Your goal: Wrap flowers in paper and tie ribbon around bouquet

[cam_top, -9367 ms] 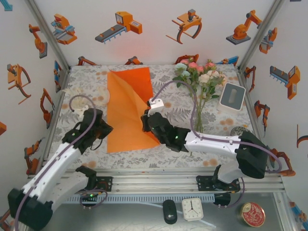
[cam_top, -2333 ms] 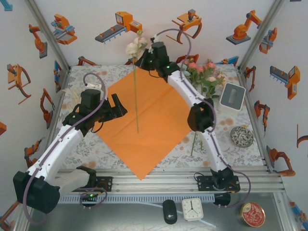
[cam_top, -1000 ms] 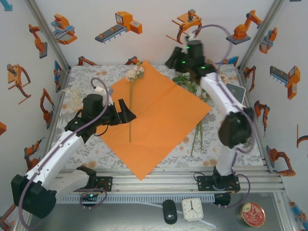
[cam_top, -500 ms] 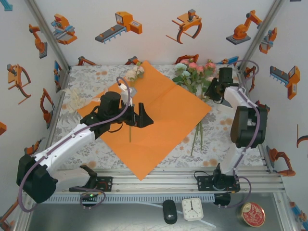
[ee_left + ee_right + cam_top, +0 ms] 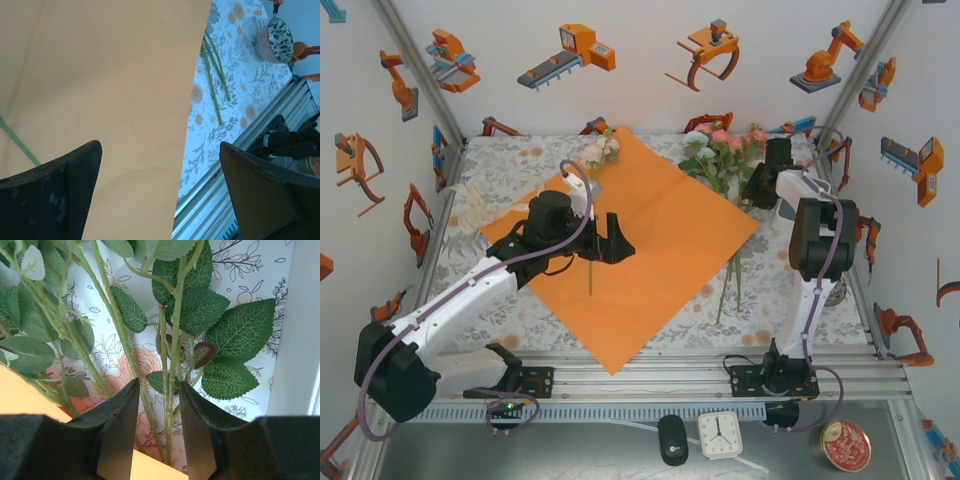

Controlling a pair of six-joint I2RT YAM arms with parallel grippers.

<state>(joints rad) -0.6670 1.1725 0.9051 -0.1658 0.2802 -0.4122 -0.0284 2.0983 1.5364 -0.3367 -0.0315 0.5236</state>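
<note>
Left jaws spread wide above paper (image 5: 665,235), right jaws come down from high, narrowed astride flowers (image 5: 725,150) (pinch unclear)

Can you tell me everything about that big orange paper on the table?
The big bright orange paper sheet is thin and plain, with faint creases. It lies flat on the flowery tablecloth, turned like a diamond, one corner pointing at the arms. A single long-stemmed pale flower lies on it, bloom at its far left edge. The open left gripper hangs over its middle. Its right corner reaches the stems of the pink and white flower bunch; whether over or under them, I cannot tell.
</note>
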